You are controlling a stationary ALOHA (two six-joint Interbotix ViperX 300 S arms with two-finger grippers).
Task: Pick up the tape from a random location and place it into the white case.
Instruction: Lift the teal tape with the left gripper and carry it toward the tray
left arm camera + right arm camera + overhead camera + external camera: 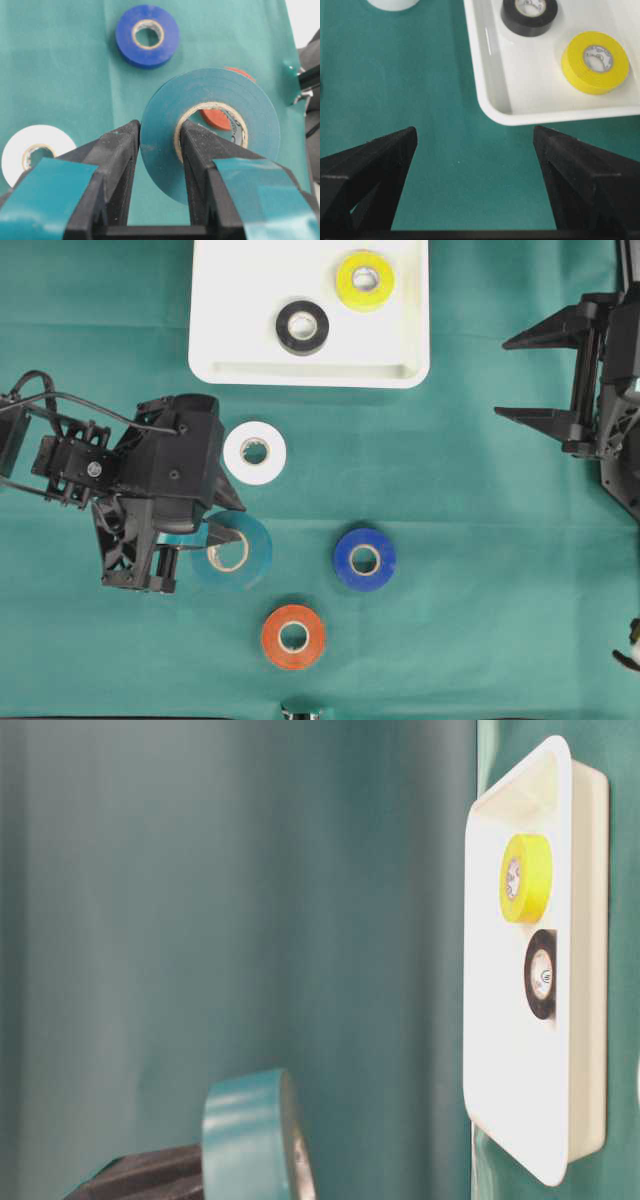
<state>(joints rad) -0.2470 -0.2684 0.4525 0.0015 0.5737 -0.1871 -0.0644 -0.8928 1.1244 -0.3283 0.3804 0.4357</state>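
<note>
I have the left gripper [159, 145] jaws pinching the wall of the teal tape [210, 131], lifted off the bench, the right gripper [475, 145] spread idle, so next I must carry it over the white case [215, 352] and let go.

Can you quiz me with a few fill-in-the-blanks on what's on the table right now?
1. The left claw is shut on the ____ tape roll.
2. The white case holds the black roll and the ____ roll.
3. The right claw is ____.

Missing words: teal; yellow; open
</note>
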